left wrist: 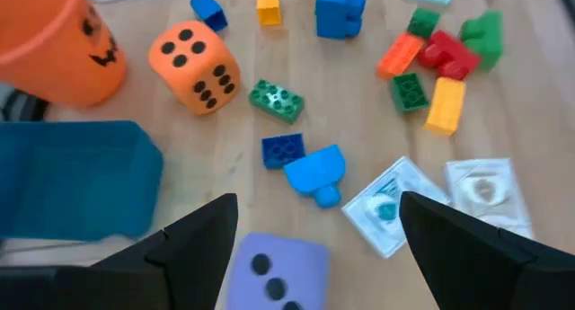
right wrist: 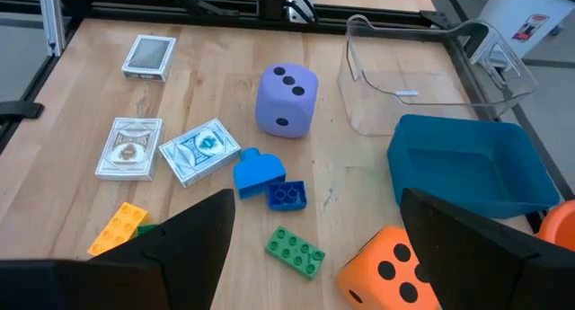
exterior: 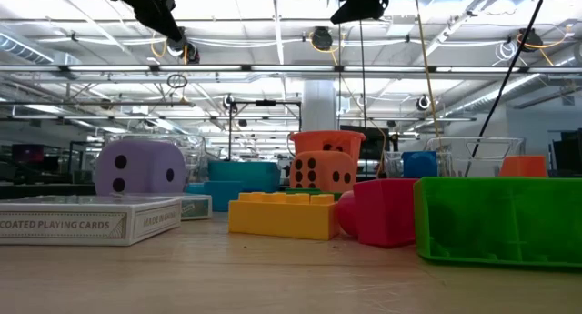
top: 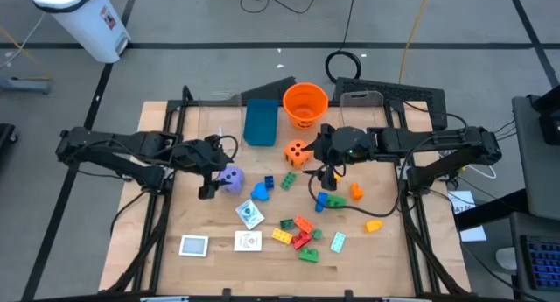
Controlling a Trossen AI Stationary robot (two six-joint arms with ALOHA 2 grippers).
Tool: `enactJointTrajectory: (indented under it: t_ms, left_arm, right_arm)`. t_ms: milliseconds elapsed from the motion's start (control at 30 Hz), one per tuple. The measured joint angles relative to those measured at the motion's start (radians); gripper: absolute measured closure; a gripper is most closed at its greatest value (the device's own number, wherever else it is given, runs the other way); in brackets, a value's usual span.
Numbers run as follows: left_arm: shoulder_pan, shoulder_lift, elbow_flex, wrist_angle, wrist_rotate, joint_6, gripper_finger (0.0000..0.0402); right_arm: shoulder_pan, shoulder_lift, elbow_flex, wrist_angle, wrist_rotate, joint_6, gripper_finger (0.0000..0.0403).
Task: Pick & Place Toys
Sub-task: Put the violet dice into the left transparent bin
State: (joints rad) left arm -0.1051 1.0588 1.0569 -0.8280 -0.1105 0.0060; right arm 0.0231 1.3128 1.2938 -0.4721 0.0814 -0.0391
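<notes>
The toys lie scattered on the wooden table (top: 166,241). Among them are a purple die (top: 231,178), an orange die (top: 297,152), a green brick (right wrist: 295,252), a blue brick (left wrist: 284,150), a cluster of coloured bricks (top: 299,234) and three flat white card packs (top: 249,214). My left gripper (top: 213,176) hangs open above the table just left of the purple die (left wrist: 274,270), which shows between its fingers in the left wrist view. My right gripper (top: 322,172) hangs open above the bricks right of the orange die (right wrist: 391,274). Neither touches anything.
An orange bucket (top: 305,103) and a teal box (top: 260,122) stand at the table's far side, with a clear bin (right wrist: 404,76) left of the teal box. Loose bricks (top: 374,224) lie toward the right. The arms' black frames run along both side edges.
</notes>
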Motion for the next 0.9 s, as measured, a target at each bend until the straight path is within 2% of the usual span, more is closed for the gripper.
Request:
enactJointTrajectory:
  t_ms: [300,500,767,900]
  left_arm:
    - [0.001,0.071,0.000,-0.044,-0.028,0.135,0.0006]
    - [0.001,0.145,0.000,-0.043,-0.022,0.213,0.0014]
    - [0.026,0.245,0.000,-0.056,-0.018,0.253,0.0006]
    - [0.068,0.285,-0.006,-0.097,0.035,0.281,0.0003]
  right_arm:
    - [0.000,0.000,0.000,0.000,0.083,0.026,0.0094]
    - [0.000,0.000,-0.021,0.018,0.083,0.032,0.0094]
    - [0.000,0.000,-0.125,0.064,0.076,0.131,0.0094]
    - [0.000,0.000,-0.171,0.097,0.075,0.177,0.0094]
